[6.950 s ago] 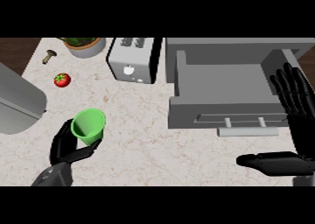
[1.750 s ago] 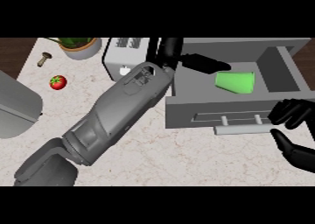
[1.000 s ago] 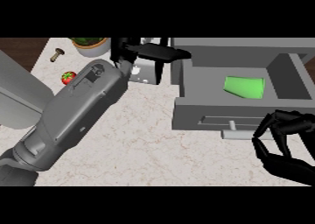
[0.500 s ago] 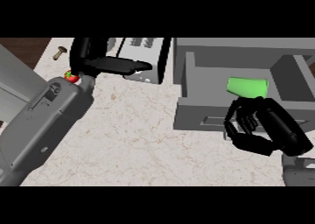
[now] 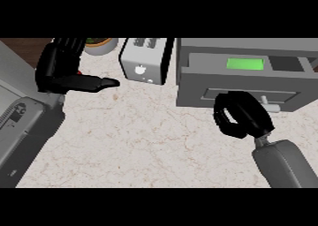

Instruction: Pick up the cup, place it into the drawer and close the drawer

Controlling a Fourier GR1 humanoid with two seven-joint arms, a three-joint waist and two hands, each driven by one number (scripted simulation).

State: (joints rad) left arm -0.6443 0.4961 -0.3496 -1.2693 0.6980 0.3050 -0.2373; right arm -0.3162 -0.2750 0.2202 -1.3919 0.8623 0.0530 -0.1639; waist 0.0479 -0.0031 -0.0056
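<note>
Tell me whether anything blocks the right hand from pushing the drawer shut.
Nothing visible does. The right hand is already at the drawer front by its handle; the green cup lies inside, below the rim.

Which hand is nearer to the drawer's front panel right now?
The right hand: it is at the drawer's front panel, by the handle. The left hand is far off to the left, beyond the toaster.

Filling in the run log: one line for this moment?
cup: in drawer | drawer: open | right hand: curled at drawer front | left hand: empty
</note>
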